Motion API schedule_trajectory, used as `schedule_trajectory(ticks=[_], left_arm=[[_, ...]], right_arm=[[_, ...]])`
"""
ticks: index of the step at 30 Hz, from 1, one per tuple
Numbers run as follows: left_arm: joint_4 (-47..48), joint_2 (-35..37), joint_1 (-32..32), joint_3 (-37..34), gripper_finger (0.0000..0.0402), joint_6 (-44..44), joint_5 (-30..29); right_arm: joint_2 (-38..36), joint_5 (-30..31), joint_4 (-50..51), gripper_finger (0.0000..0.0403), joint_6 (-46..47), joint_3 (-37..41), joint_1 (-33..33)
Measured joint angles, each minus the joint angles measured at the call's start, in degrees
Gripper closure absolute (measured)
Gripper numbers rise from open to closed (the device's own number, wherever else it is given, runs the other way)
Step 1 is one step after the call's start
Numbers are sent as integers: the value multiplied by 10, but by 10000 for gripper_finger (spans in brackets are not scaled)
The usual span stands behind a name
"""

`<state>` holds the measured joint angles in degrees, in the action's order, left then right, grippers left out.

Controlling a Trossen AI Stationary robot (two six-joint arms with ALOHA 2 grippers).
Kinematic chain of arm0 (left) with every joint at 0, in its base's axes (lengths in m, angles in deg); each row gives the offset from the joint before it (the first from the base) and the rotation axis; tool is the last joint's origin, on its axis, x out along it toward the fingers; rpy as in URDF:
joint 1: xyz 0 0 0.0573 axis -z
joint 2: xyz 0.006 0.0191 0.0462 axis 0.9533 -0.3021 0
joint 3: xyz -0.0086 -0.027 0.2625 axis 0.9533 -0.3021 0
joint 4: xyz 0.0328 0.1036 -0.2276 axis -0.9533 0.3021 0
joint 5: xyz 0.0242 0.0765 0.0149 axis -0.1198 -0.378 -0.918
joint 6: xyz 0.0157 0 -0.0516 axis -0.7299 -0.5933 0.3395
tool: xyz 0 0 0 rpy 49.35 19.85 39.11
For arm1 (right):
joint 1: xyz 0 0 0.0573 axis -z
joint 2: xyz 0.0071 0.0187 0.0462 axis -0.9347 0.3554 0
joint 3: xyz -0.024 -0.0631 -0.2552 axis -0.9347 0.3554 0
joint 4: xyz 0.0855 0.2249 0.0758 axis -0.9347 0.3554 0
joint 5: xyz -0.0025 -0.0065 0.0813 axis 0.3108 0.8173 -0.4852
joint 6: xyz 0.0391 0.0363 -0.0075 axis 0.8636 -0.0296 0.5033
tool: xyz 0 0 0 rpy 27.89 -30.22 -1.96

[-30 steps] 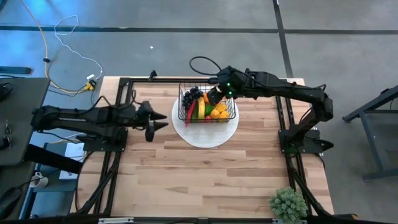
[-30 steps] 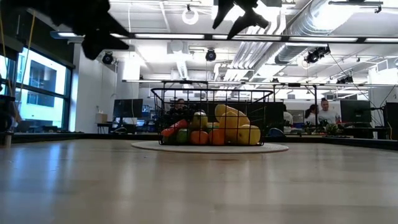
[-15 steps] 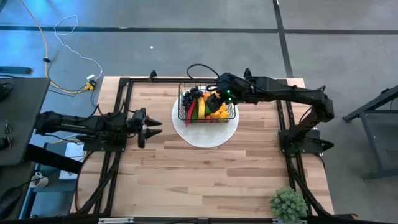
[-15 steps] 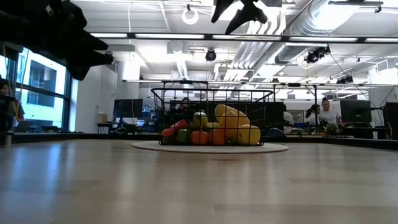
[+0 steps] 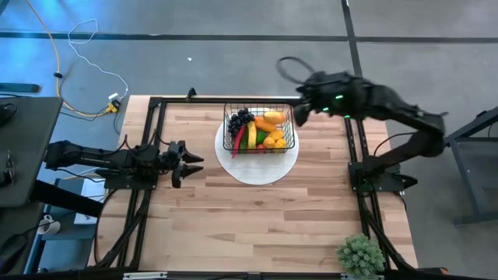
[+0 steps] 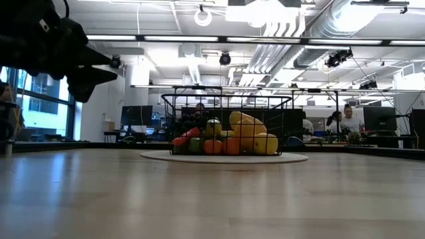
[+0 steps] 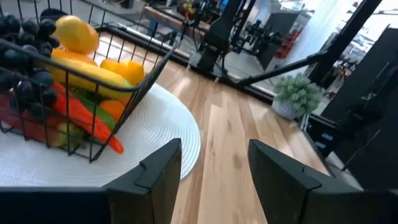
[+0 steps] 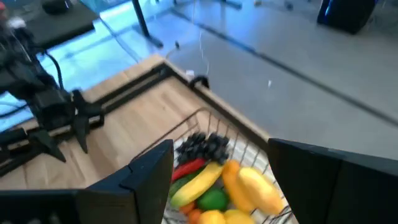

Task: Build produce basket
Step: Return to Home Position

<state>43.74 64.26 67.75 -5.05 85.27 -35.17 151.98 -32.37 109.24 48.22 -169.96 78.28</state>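
Observation:
The black wire basket [image 5: 289, 124] stands on a round white plate [image 5: 261, 167] at the table's far middle. It holds the produce: a yellow banana [image 5: 268, 120], dark grapes [image 5: 240, 120], a red chili [image 5: 237, 141], oranges and green pieces. My left gripper [image 5: 196, 161] is open and level at the table's left, a short way from the plate, pointing at the basket [image 7: 93, 93]. My right gripper [image 5: 298, 111] hangs open, high above the basket's far right corner. In the right wrist view the produce [image 8: 217, 177] lies below and between its fingers [image 8: 149, 171].
A green bushy plant [image 5: 359, 255] stands at the table's near right corner. Black frame rails run along the left [image 5: 148, 148] and right [image 5: 354, 148] sides. Bare wood [image 5: 257, 225] spreads over the near half of the table. People show in the room beyond.
My right gripper has risen from just over the basket's produce and drawn back toward the table's right far corner, staying open. My left gripper has sunk lower and pulled back a little toward the left edge. The basket and produce have kept still.

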Motion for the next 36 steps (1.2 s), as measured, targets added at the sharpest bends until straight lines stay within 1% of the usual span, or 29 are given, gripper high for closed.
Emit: schedule_trajectory(ticks=[5, 7, 9, 12, 15, 18, 21, 28, 32, 34, 36], left_arm=[[-38, 0, -9, 1, 227, -12, 0], [-54, 0, -15, 1, 227, -15, 1], [-66, 0, -19, 1, 227, -15, 7], [-79, 0, -21, 1, 227, -15, 8], [-88, 0, -21, 2, 227, -15, -5], [-96, 0, -21, 2, 227, -15, -13], [-96, 0, -21, 2, 227, -32, -14], [-97, 0, -21, 2, 227, -102, -11], [-97, 0, -21, 2, 227, -160, -11], [-97, 0, -21, 2, 227, -173, -12], [-97, 0, -21, 2, 227, -173, -12]], right_arm=[[-81, 3, 23, 162, -47, 0, 2], [-106, 15, 47, 162, -52, 0, -7], [-125, 42, 84, 162, -48, 0, -21], [-143, 97, 156, 162, -16, 0, -46], [-160, 157, 201, 162, 22, 17, -77], [-207, 201, 191, 162, 46, 95, -102], [-272, 207, 135, 162, 67, 200, -113], [-413, 112, -64, 162, 14, 415, -123], [-483, 101, -126, 162, 11, 519, -123], [-518, 99, -160, 162, 15, 569, -123], [-550, 85, -199, 162, 11, 618, -123]])
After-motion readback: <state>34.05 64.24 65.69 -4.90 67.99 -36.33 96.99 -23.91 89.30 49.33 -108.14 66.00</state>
